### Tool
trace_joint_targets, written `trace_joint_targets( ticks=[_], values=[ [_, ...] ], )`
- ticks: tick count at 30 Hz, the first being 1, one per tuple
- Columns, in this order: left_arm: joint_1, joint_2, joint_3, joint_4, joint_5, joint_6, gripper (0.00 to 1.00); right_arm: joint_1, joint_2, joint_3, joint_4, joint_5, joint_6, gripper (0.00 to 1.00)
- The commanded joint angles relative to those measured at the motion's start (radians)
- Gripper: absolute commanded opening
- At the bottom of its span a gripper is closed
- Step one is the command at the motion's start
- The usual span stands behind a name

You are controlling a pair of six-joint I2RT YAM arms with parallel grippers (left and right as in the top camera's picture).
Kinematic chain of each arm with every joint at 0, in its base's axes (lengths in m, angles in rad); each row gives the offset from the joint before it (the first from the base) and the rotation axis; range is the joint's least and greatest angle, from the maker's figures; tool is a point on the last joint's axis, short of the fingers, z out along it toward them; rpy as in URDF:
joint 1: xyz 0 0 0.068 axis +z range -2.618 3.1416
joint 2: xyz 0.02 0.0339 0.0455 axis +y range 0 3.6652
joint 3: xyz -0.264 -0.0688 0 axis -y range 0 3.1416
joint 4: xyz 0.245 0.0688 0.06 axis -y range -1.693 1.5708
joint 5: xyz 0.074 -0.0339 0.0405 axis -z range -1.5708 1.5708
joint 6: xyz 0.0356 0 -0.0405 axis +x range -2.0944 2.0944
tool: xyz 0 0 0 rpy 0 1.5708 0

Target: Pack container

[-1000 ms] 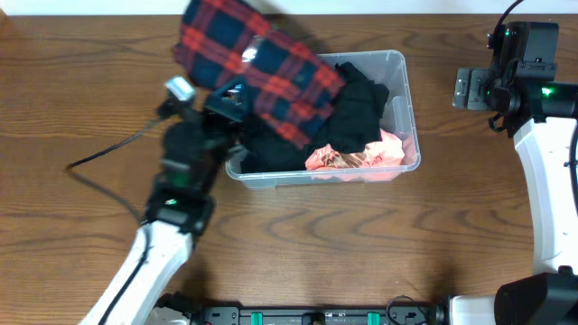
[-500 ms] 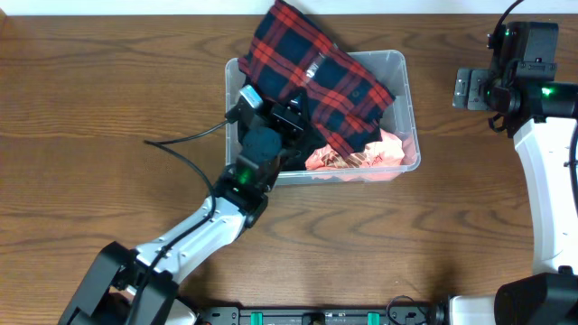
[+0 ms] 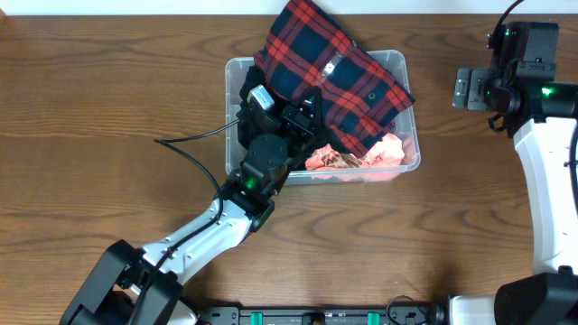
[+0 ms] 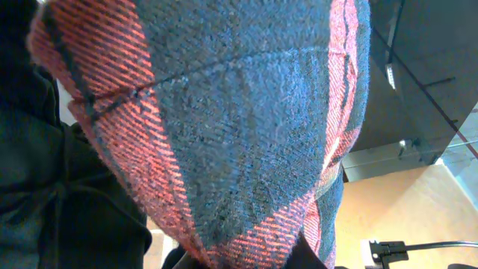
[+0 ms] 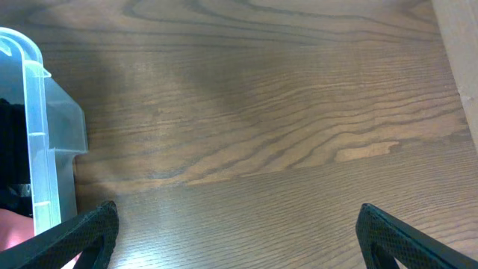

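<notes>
The clear plastic container (image 3: pixel 343 178) stands at the table's middle back, holding black garments (image 3: pixel 248 90) and a pink item (image 3: pixel 361 158). A red-and-blue plaid cloth (image 3: pixel 334 72) hangs draped over its top, its far end past the back rim. My left gripper (image 3: pixel 302 113) is over the bin's left half, shut on the plaid cloth. The left wrist view is filled by that plaid cloth (image 4: pixel 246 127), with black fabric (image 4: pixel 45 187) at the left. My right gripper (image 5: pixel 239 239) stands open and holds nothing, to the right of the container's corner (image 5: pixel 37 134).
The left arm's black cable (image 3: pixel 185 140) trails over the wood table (image 3: pixel 108 90) left of the bin. The right arm (image 3: pixel 542 162) stands along the table's right edge. Bare wood lies under the right gripper.
My left arm has swung to the right, carrying the plaid cloth further over the bin. The right arm has not moved.
</notes>
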Motion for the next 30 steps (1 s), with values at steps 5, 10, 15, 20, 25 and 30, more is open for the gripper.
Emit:
trace_joint_targets(
  ticks=[5, 10, 15, 20, 25, 30],
  values=[
    [0.003, -0.019, 0.031, 0.015, 0.052, -0.002, 0.06, -0.006, 0.005, 0.002, -0.001, 0.007, -0.001, 0.99],
    [0.025, -0.044, 0.031, 0.013, 0.12, 0.068, 0.06, -0.006, 0.005, 0.002, -0.001, 0.007, -0.001, 0.99],
    [0.111, -0.149, 0.039, -0.064, 0.225, 0.204, 0.06, -0.006, 0.005, 0.002, -0.001, 0.007, -0.001, 0.99],
    [0.234, -0.308, 0.107, -0.45, 0.327, 0.315, 0.13, -0.006, 0.005, 0.002, -0.001, 0.007, -0.001, 0.99],
    [0.331, -0.435, 0.179, -0.722, 0.371, 0.486, 0.06, -0.006, 0.005, 0.002, -0.001, 0.007, -0.001, 0.99],
    [0.354, -0.524, 0.188, -0.727, 0.373, 0.587, 0.06, -0.006, 0.005, 0.002, -0.001, 0.007, -0.001, 0.99]
  ],
)
